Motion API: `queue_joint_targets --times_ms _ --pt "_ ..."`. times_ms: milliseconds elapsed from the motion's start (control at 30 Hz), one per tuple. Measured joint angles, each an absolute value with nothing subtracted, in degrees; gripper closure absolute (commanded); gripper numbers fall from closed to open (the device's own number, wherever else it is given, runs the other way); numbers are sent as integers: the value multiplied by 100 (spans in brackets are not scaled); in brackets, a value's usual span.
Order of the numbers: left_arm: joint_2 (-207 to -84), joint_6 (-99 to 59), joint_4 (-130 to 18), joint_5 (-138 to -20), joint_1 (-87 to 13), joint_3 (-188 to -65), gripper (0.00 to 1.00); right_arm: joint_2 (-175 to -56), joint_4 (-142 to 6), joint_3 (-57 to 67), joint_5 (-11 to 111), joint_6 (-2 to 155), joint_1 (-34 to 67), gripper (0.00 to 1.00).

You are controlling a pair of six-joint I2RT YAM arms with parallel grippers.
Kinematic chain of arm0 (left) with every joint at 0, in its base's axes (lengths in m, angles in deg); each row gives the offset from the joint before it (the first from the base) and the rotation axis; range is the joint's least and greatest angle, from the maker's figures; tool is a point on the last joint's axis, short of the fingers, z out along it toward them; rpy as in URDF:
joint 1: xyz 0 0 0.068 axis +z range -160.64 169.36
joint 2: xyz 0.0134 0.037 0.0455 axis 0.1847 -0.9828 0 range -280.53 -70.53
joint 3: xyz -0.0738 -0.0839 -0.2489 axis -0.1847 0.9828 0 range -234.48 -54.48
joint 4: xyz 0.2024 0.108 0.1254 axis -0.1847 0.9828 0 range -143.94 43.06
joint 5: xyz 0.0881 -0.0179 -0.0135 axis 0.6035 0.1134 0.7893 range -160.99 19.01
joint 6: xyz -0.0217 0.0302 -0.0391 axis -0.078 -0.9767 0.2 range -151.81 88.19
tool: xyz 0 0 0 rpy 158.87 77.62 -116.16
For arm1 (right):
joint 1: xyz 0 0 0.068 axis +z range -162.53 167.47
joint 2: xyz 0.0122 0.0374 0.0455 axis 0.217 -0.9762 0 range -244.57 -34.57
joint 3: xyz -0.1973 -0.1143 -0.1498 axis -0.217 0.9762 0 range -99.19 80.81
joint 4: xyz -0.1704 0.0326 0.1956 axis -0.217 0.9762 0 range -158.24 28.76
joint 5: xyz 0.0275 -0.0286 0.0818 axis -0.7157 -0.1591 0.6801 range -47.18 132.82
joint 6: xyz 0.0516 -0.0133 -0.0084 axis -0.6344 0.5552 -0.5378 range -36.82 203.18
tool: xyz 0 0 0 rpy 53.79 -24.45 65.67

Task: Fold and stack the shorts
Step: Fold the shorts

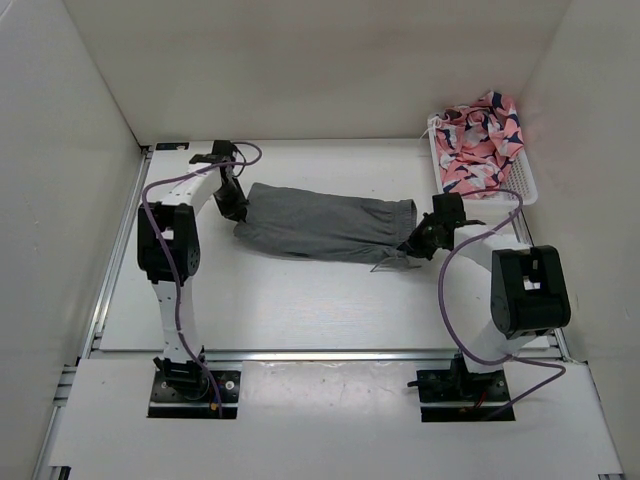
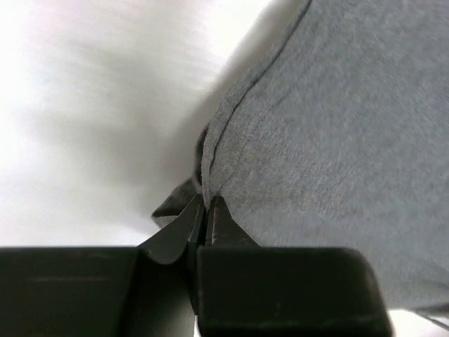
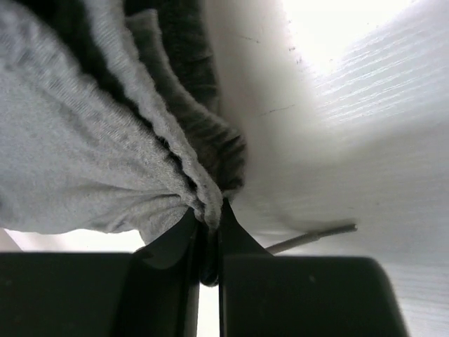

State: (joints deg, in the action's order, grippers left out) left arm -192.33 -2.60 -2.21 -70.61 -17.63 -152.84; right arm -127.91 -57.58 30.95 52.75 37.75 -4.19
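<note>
Left claw (image 1: 238, 212): clenched – its two dark fingertips are pressed together on a seamed edge of the shorts (image 1: 320, 225), with a pinch of grey cloth caught between them.
Right claw (image 1: 418, 243): clenched too, gripping the ribbed, gathered band at the other end of the shorts; the cloth bunches into folds right at its tips.
Shorts, seen from the left claw (image 2: 205, 207): the grey cloth (image 2: 337, 140) spreads ahead of the fingertips and off to the right side of that view, smooth apart from the one seam running down into the pinch.
Shorts, seen from the right claw (image 3: 208, 210): the cloth (image 3: 70, 140) hangs ahead and to the left side of that view, with dark gathers just above the tips and bare white surface on the other side.
Shorts overall: a long grey band stretched between the two claws, one end in each, lying across the white table (image 1: 300, 300).
Basket (image 1: 437, 170): white, beyond the right claw in the far corner, well apart from the left claw.
Patterned cloth (image 1: 480, 140): pink with dark and white marks, heaped in the basket.
Purple cable (image 1: 455, 300): loops off the right arm behind its claw – a matching one runs along the left arm.
</note>
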Motion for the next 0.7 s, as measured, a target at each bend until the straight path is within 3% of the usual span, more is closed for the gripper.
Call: queue_joint_targets --times_ms 200,400,433,467,500,533,600,700 --pt "-18429 -262 -27 -6952 -1774 -15103 90 -12254 -5140 2959 5240 4159 -459 100" --pt "-16982 -225 -13 -6943 -1855 -14130 90 -11145 -4471 3123 5293 4498 -491 99" --pt "-16798 -201 -48 -6943 -1868 -13870 90 -10997 -4412 3224 5310 4524 -494 90" --pt "-16682 -175 -62 -6943 -1883 -13619 86 -10859 -4388 3379 5330 4553 -500 71" --pt "-16656 -144 -55 -6947 -1898 -13394 75 -10754 -4372 3578 5349 4605 -502 38" --pt "-16722 -140 -53 -6947 -1905 -13228 57 -10717 -4311 3753 5354 4614 -507 27" --pt "-17060 -140 -44 -6921 -1905 -13053 42 -10713 -4139 4039 5345 4690 -529 7" --pt "-17589 -161 -68 -6875 -1903 -13016 35 -10612 -3802 4227 5325 4802 -657 0"
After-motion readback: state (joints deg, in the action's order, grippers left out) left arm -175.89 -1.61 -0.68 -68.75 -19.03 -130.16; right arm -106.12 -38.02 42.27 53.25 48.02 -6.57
